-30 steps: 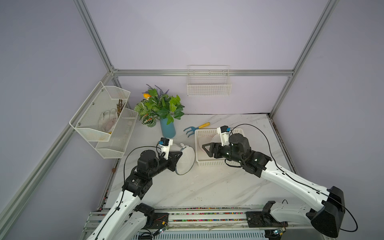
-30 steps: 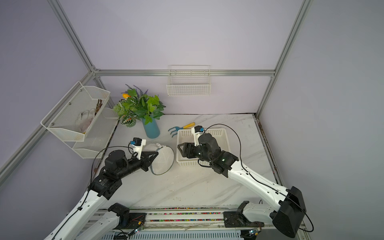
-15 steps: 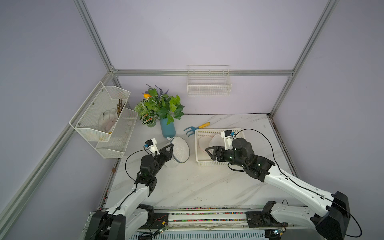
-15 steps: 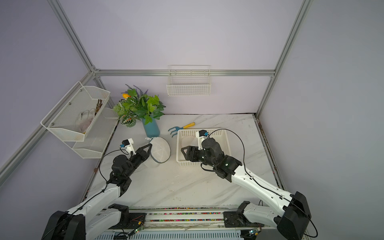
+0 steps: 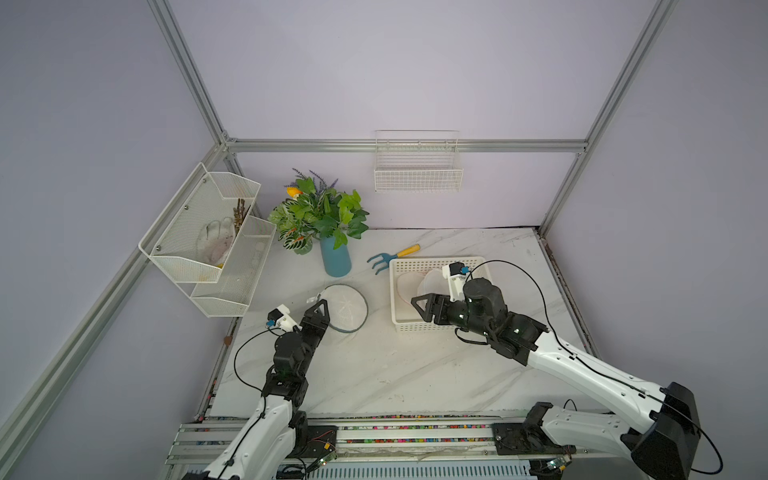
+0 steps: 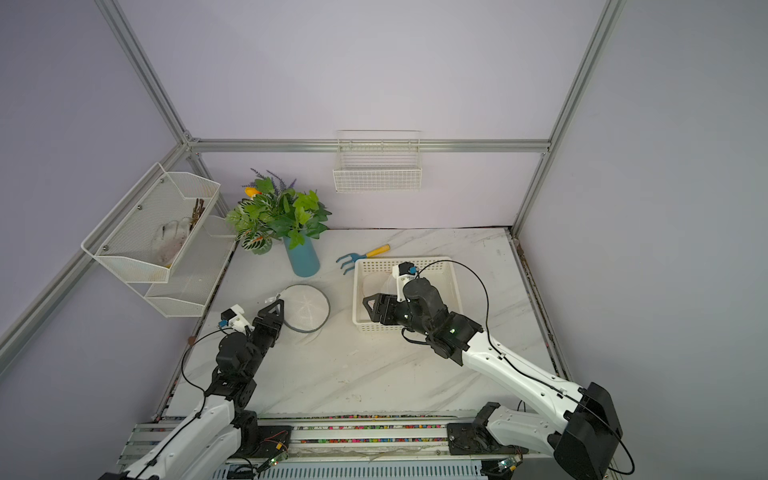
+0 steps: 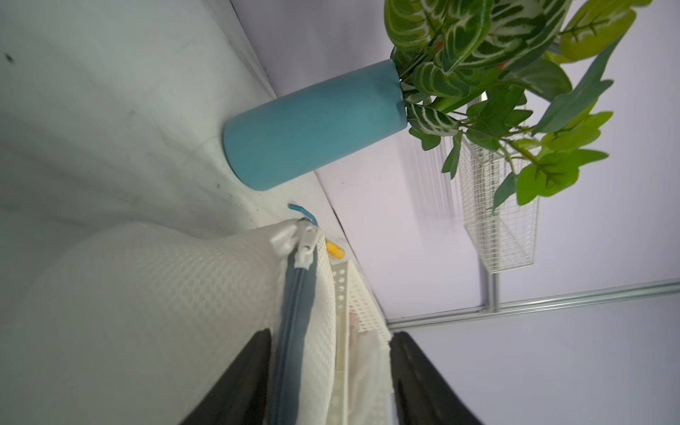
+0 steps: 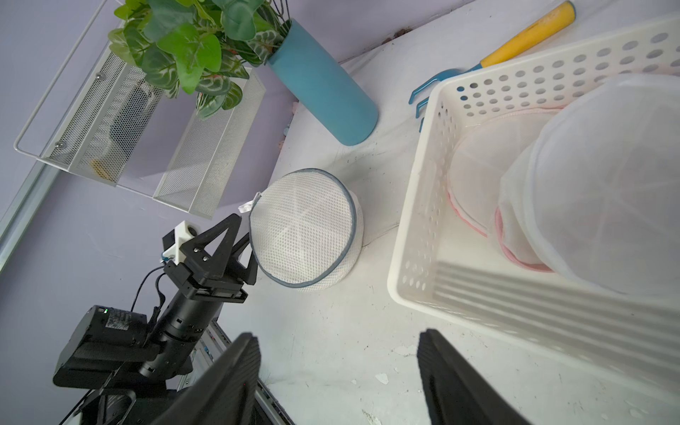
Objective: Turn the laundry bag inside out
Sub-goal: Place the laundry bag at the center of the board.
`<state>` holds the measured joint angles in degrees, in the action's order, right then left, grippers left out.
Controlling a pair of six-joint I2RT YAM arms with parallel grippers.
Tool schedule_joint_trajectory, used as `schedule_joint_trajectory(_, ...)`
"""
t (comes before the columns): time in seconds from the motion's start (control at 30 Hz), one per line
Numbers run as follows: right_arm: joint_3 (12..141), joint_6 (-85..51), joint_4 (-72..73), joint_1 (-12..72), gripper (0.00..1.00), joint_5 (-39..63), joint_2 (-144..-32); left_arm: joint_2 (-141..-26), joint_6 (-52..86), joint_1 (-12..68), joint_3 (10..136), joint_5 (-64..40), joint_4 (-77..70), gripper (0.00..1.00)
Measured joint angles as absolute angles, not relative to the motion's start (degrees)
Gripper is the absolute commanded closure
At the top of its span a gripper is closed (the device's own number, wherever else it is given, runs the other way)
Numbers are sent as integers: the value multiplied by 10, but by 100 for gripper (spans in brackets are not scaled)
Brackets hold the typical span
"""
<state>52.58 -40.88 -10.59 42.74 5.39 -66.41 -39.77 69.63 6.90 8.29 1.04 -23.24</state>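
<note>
2 high top views look down; wrist views share laundry bag (image 8: 305, 228).

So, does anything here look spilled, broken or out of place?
Nothing looks spilled or broken. One oddity: a blue garden rake with a yellow handle lies on the table behind the white basket of mesh bags.

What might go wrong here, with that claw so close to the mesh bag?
1. The left gripper, jaws open, straddles only the zipper rim of the laundry bag; closing there may pinch a thin edge that slips free.
2. The blue vase stands close behind the bag; a push that way might tip it.
3. The right gripper hovers open by the white basket and could bump it when reaching across.
</note>
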Motion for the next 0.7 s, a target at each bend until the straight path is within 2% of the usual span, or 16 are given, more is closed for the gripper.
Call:
schedule_joint_trajectory(0.17, 526, -409, -105, 427, 26, 54, -667, -359, 684, 63, 91, 42, -88, 14)
schedule_joint_trajectory(0.27, 526, -408, -105, 427, 26, 53, -667, -361, 661, 62, 104, 63, -9, 9)
schedule_joint_trajectory(0.43, 526, -401, -116, 422, 26, 38, -668, -372, 597, 61, 169, 115, 94, 5)
schedule_joint_trajectory(0.7, 552, -368, -159, 409, 27, 1, -707, -391, 484, 60, 248, 140, 136, 2)
